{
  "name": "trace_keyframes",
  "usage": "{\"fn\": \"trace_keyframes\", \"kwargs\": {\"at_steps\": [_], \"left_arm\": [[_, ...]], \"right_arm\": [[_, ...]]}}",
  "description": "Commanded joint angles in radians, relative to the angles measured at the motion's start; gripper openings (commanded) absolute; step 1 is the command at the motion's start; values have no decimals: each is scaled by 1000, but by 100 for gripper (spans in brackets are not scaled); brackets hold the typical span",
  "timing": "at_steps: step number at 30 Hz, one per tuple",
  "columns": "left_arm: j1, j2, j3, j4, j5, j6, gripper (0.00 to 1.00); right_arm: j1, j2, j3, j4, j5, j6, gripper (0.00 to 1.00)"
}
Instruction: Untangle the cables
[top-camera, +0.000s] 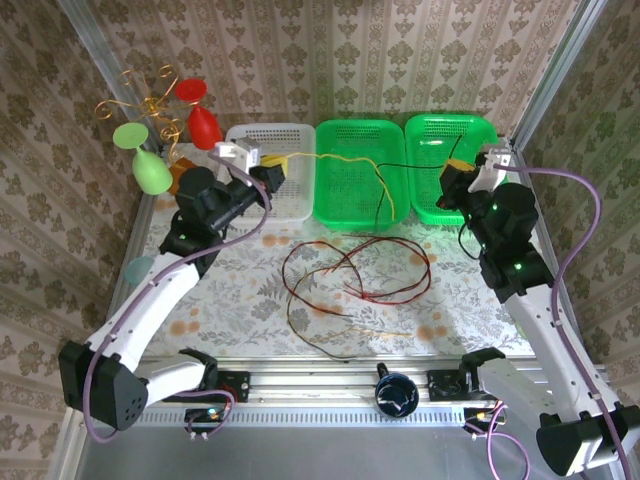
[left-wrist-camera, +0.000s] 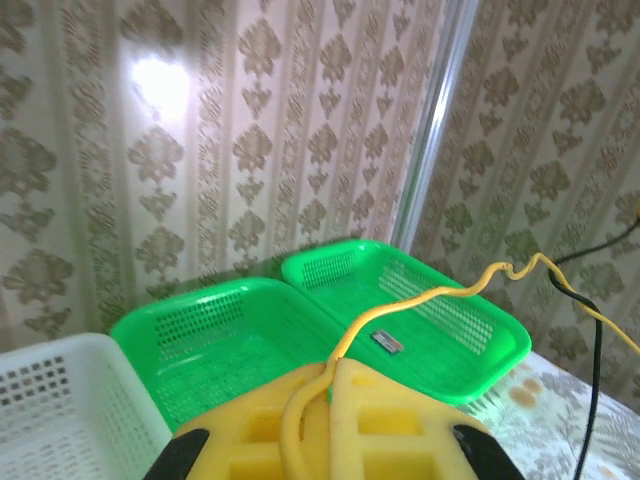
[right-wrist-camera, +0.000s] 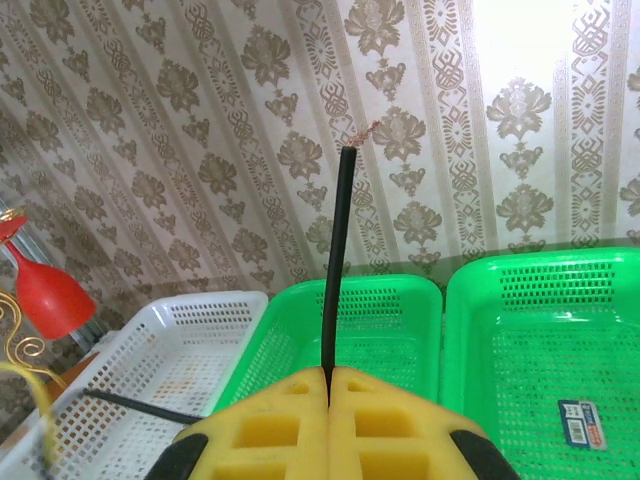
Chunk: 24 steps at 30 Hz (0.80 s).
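Note:
The cables are thin wires. The red cable (top-camera: 284, 272) lies in loose loops on the patterned table, with thin black and yellow strands crossing below it. My left gripper (top-camera: 275, 172) hangs over the white basket, shut on the yellow cable (top-camera: 340, 157). In the left wrist view the yellow cable (left-wrist-camera: 430, 295) leaves that gripper (left-wrist-camera: 335, 365) and runs right over the green baskets. My right gripper (top-camera: 455, 172) is above the right green basket, shut on the black cable (top-camera: 415, 165). In the right wrist view the black cable (right-wrist-camera: 340, 260) stands up from the shut gripper (right-wrist-camera: 328, 372).
A white basket (top-camera: 285, 135) and two green baskets (top-camera: 330, 215) (top-camera: 420, 215) line the back of the table. Red (top-camera: 205, 125) and green (top-camera: 150, 170) wine glasses stand at the back left by a gold wire ornament. A dark blue mug (top-camera: 397, 392) sits on the front rail.

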Motion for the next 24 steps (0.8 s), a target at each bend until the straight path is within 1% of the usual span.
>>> {"fn": "trace_keyframes", "kwargs": {"at_steps": [1,4,7,9,12,14,17,19,24], "left_arm": [[32,-38,-18,0,-20,-22,0],[47,-51,-12,-36,-36,-6,0],[57,-77,-11,-78,-157,3,0],[62,-104,-31,-58,-255,-2,0],[71,-128,-56,-34,-328,-2,0],[75,-137,-67,-25,-333,3,0],[80,-142,-66,-34,-319,5,0],[82,-141,-60,-50,-295,3,0],[84,-130,-42,-85,-230,-6,0]], "right_arm": [[-9,-23,-16,-4,47,-12,0],[-7,-23,-17,-6,46,-11,0],[-10,-22,-9,-24,76,-22,0],[-16,-22,-9,-28,84,-22,0],[-19,-23,-10,-26,80,-23,0],[-18,-24,-12,-25,72,-21,0],[-18,-20,13,-20,21,-15,0],[-19,-8,61,-37,-16,-13,0],[-19,15,202,-54,-35,-36,0]]}}
